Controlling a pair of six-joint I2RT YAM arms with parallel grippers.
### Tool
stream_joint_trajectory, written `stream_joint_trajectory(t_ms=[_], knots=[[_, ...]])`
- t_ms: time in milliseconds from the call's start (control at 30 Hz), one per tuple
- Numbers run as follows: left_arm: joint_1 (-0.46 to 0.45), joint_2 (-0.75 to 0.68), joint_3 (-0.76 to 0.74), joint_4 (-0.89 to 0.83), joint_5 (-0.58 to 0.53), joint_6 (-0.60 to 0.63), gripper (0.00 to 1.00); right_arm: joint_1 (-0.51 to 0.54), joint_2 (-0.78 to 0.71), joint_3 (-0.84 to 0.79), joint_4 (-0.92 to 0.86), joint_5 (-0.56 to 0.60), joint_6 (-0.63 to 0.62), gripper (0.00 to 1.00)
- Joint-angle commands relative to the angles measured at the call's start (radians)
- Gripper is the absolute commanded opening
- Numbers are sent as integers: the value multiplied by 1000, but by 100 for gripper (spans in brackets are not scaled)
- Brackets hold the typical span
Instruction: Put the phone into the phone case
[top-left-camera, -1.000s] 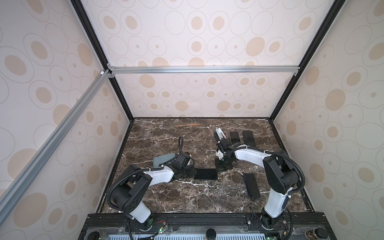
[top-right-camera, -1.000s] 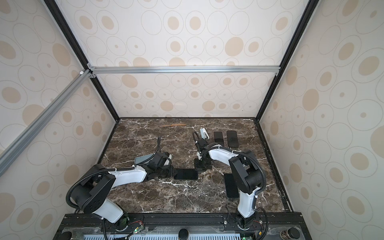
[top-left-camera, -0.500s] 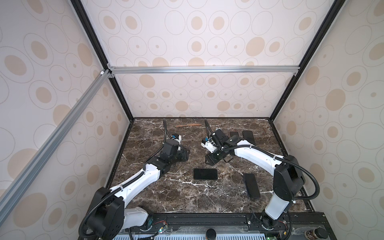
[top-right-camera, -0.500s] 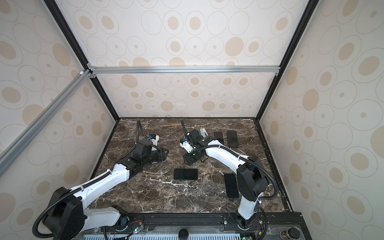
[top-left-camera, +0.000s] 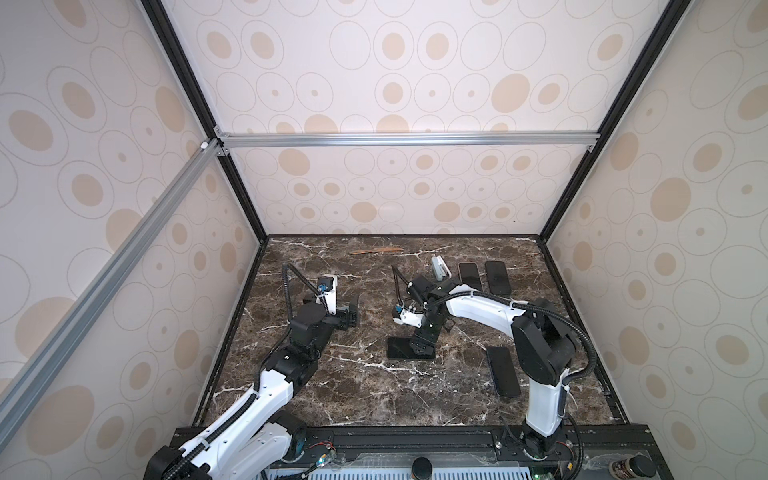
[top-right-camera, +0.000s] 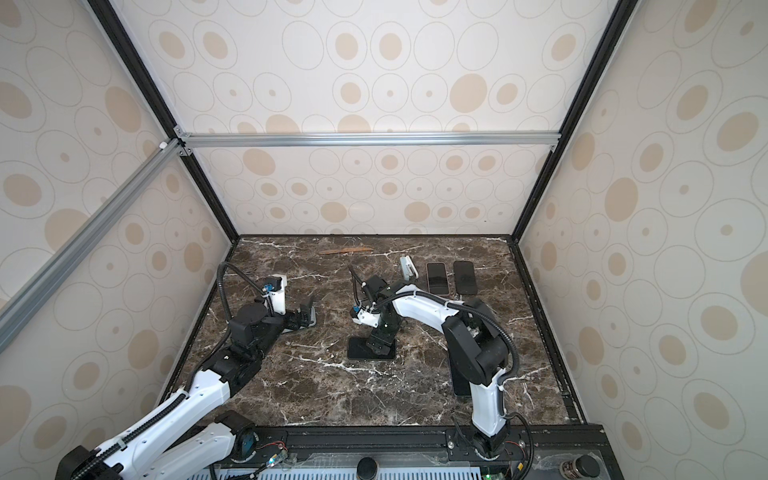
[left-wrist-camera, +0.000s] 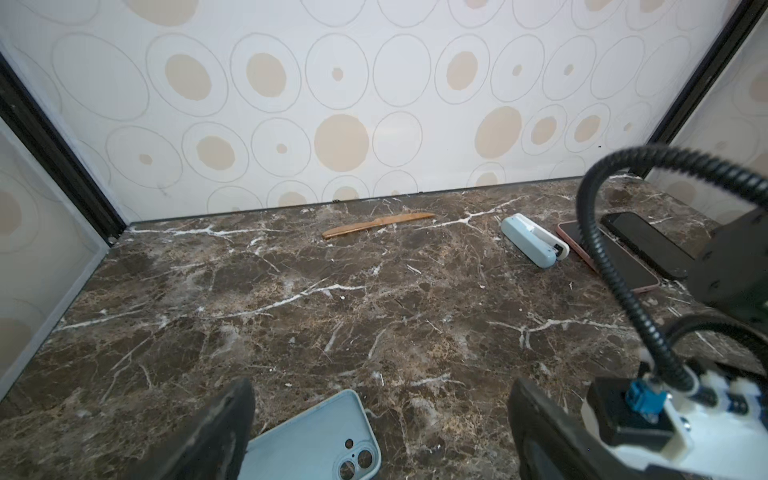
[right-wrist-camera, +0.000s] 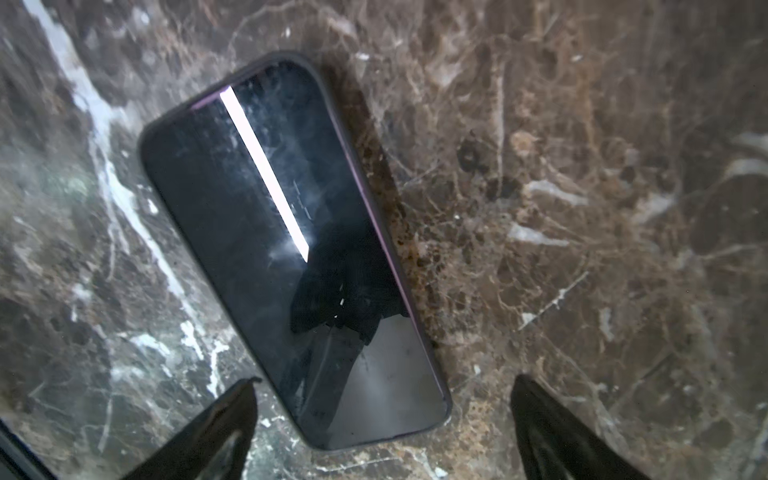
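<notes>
Right wrist: phone (right-wrist-camera: 286, 249) beneath right end effector (right-wrist-camera: 384, 380)

Open marble (top-left-camera: 374, 328) lies between phone case (left-wrist-camera: 316, 436) and phone (top-left-camera: 400, 348).

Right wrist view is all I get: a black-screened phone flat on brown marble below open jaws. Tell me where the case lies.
Observer: The pale blue phone case with camera cutouts lies flat on the brown marble tabletop, left of your black-screened phone.
Operator: Report the left arm.
Observer: The left jaws stand open over that case, gripping nothing.
Operator: List other phones.
Observer: Three more dark flat phones: two side by side at the back right, one near the right arm's base.
</notes>
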Motion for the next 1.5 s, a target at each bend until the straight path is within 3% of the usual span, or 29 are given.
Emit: stream_joint_trajectory(t_ms=[0,533,1167,1300,1467], knots=[[9,-7,17,48,-15,51,96,11,4,15,-6,20,-50,100],[10,41,33,49,38,39,97,44,79,16,-27,13,-63,100],[18,57,43,45,35,44,97,103,0,-22,-49,-10,-36,100],[19,55,43,46,33,47,97,121,32,-51,-18,78,-16,100],[26,67,39,64,30,46,98,123,23,-84,33,104,4,96]])
